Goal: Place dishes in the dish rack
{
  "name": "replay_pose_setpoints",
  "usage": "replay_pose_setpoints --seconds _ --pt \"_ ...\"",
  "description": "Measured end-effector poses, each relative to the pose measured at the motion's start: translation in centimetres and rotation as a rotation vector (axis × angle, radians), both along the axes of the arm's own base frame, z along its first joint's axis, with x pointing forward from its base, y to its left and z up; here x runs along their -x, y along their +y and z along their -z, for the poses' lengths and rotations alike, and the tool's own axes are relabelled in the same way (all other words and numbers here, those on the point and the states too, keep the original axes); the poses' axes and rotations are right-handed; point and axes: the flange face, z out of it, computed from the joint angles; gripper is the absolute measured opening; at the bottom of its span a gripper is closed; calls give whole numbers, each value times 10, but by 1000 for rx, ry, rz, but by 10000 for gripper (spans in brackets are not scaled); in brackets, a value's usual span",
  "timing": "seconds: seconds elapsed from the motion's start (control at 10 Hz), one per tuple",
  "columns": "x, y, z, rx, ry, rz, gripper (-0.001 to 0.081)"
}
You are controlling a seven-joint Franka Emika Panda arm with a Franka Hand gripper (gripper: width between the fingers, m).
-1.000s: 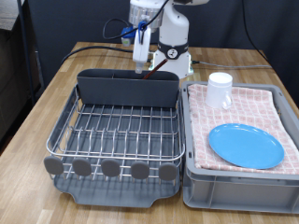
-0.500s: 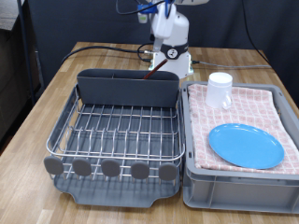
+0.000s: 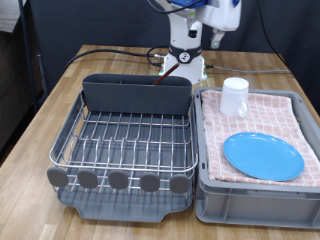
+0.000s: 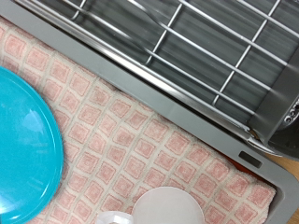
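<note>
Since the earlier frames the arm has swung away from the dish rack's (image 3: 122, 140) tall back compartment toward the exterior view's right; the gripper (image 3: 214, 40) now sits high at the top edge, up and back from the grey bin (image 3: 255, 190). Its fingers are small and only faintly seen in the exterior view, and absent from the wrist view, but they are spread. Nothing is seen between them.

Dish rack: below the gripper and well off toward the exterior view's left. Its wire grid carries no plate or mug. A thin reddish sliver shows at the back compartment's rim; whether that is the wooden spoon cannot be confirmed.

Grey bin, lined with pink checked cloth (image 4: 140, 140): almost directly beneath the gripper, as the wrist view looks straight down onto it.

Light-blue plate (image 3: 262, 155): flat on the cloth, below the gripper and farther forward, well apart from it.

White mug (image 3: 234, 97): upside down on the cloth, the dish nearest the gripper, below it and slightly forward; the wrist view catches its closed base.

Risks, as judged:
- Plate lies flush on soft cloth; fingers may snag the fabric or fail to get under the edge.
- Mug is smooth and round; an off-centre pinch could tip it against the bin wall.
</note>
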Motion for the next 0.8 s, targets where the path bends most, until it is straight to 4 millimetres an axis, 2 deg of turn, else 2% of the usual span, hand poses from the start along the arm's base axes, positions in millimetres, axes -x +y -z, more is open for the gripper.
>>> replay_pose_setpoints --seconds 0.1,0.3,0.5,0.8 --pt "0 -1 0 -1 -3 19 802" --pt "-9 4 -6 6 -55 -80 802" --pt "-30 16 -13 24 -87 -175 802" --pt "-62 42 -15 49 -62 -209 802"
